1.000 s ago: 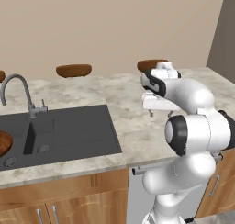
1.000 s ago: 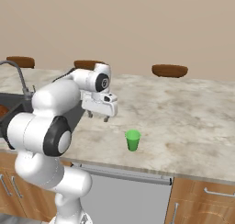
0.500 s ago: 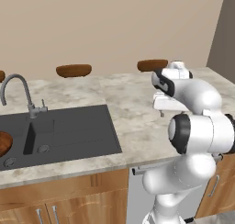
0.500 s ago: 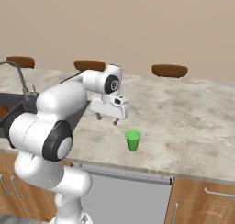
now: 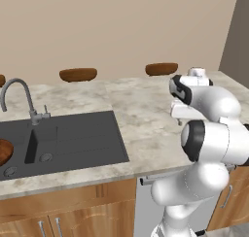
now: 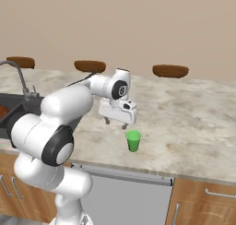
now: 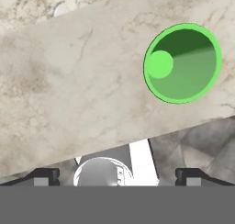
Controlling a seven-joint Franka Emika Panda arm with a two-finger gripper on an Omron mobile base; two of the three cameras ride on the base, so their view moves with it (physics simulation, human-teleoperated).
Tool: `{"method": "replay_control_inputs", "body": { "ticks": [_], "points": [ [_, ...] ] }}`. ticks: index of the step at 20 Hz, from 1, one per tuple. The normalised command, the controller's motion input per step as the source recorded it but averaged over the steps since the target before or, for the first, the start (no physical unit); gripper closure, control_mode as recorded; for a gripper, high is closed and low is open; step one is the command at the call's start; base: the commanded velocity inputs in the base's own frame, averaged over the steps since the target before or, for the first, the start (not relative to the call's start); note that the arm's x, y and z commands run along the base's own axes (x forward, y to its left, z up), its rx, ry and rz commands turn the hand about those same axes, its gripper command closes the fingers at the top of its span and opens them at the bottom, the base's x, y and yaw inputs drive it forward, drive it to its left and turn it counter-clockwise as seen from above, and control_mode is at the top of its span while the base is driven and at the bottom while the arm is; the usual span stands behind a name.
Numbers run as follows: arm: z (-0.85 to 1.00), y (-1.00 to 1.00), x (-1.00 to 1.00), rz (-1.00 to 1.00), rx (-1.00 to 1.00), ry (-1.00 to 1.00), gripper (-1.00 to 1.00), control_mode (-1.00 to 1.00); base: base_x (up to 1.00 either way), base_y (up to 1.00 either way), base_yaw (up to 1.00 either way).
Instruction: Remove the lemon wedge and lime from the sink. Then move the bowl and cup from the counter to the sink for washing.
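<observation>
Gripper (image 6: pixel 116 123) spread wide, empty, hanging over the marble counter (image 6: pixel 193 113) just left of and above the cup (image 6: pixel 133 140). Cup upright near the counter's front edge, open mouth up; in the hand view cup (image 7: pixel 182 62) off toward the upper right, well outside the line between the two fingertips (image 7: pixel 44 175). Bowl (image 5: pixel 4 151) already lying in the left basin of the sink (image 5: pixel 73 141), mostly cut off by the frame edge; no lemon wedge or lime seen in the visible part of the basin. Likely step in hand: lining up over the cup for a grasp. Main risk: descending without correcting the sideways offset, so one finger lands on the rim and tips the light cup or nudges it off the near edge. Second risk: closing too high on the flared rim, with the cup squirting out. Later risk: dropping the cup onto the bowl in the sink rather than beside it.
</observation>
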Motion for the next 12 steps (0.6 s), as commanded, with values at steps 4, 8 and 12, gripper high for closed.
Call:
{"method": "replay_control_inputs", "body": {
  "ticks": [4,8,12],
  "points": [
    [-0.12,-0.28,-0.01,0.0,0.0,0.0,-1.0,-1.0,0.0,0.0,0.0],
    [-0.14,-0.2,0.0,0.0,0.0,0.0,-1.0,-1.0,0.0,0.0,0.0],
    [-0.14,-0.11,0.0,0.0,0.0,-0.01,-1.0,-1.0,0.0,0.0,0.0]
  ]
}}
